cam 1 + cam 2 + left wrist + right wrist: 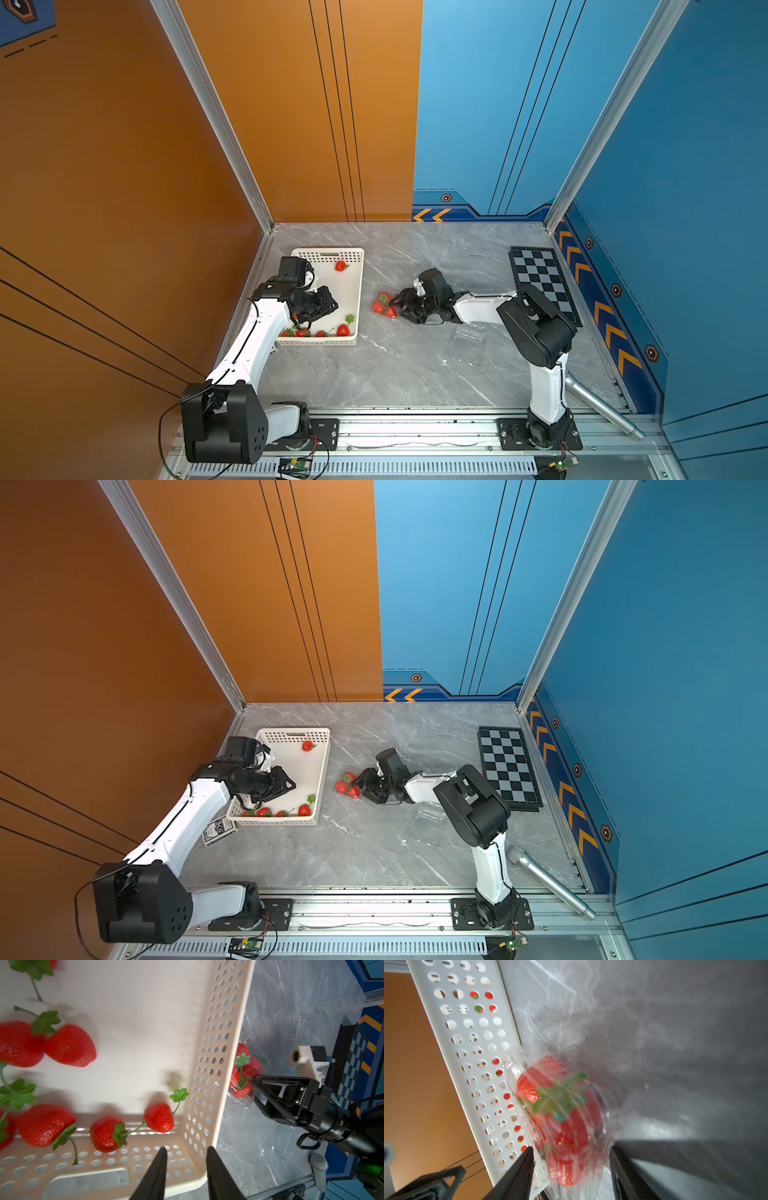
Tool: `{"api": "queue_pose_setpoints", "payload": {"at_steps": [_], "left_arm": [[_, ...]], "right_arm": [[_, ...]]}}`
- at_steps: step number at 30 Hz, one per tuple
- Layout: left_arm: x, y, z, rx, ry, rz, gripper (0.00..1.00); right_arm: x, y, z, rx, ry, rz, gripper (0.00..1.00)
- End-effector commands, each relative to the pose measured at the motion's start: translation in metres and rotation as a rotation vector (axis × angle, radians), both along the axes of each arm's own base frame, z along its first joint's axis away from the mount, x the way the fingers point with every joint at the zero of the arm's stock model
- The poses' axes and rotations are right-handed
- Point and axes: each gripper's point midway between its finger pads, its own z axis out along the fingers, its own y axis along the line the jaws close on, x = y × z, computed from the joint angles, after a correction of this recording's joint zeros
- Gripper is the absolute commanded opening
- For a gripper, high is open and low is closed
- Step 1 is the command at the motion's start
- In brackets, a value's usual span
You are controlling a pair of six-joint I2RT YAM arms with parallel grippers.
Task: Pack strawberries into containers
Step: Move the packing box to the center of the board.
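Where the tabletop (395, 374) lies nearest me, an empty clamshell container (467, 345) of clear plastic rests by my right arm. Farther on, my right claw (571, 1148) is parted at a filled clamshell container (598, 1109) with packed strawberries (378, 306) inside, just beside the white perforated basket (328, 252). My left claw (186, 1148) hangs parted and empty over the basket's near corner, and loose strawberries (69, 1045) lie within.
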Motion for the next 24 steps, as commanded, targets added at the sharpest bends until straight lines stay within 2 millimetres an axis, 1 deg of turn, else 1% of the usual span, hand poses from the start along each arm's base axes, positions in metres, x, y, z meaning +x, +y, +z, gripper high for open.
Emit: {"api": "queue_pose_setpoints", "payload": {"at_steps": [1,3,8,12,14,16,17,18,19,20,24], "left_arm": [[-0.005,0.008,-0.007,-0.001,0.036,0.024,0.35],[-0.002,0.011,-0.008,0.002,0.040,0.033,0.35],[0.006,0.022,-0.013,0.036,0.051,0.060,0.36],[0.019,0.025,-0.014,0.037,0.032,0.083,0.38],[0.025,0.025,-0.013,0.041,0.016,0.088,0.40],[0.027,0.030,-0.016,0.070,0.019,0.101,0.41],[0.036,0.034,-0.007,0.087,-0.011,0.105,0.42],[0.040,0.036,-0.006,0.100,-0.019,0.110,0.42],[0.044,0.038,-0.005,0.106,-0.030,0.114,0.43],[0.049,0.038,-0.003,0.108,-0.042,0.113,0.43],[0.066,0.040,-0.004,0.119,-0.080,0.126,0.44]], "right_arm": [[0.010,-0.012,-0.032,-0.085,0.059,-0.012,0.60],[0.023,-0.008,-0.030,-0.087,0.053,-0.008,0.60],[0.043,0.000,-0.024,-0.090,0.038,0.011,0.61],[0.051,-0.004,-0.020,-0.114,0.026,0.021,0.62],[0.046,-0.011,-0.019,-0.168,0.027,0.056,0.63],[0.046,-0.024,-0.007,-0.230,-0.007,0.066,0.63],[0.046,-0.031,0.001,-0.254,-0.035,0.075,0.63],[0.045,-0.039,0.009,-0.283,-0.046,0.085,0.63],[0.043,-0.047,0.011,-0.315,-0.051,0.100,0.63],[0.044,-0.054,0.030,-0.325,-0.092,0.103,0.63],[0.038,-0.065,0.064,-0.302,-0.168,0.157,0.63]]}}
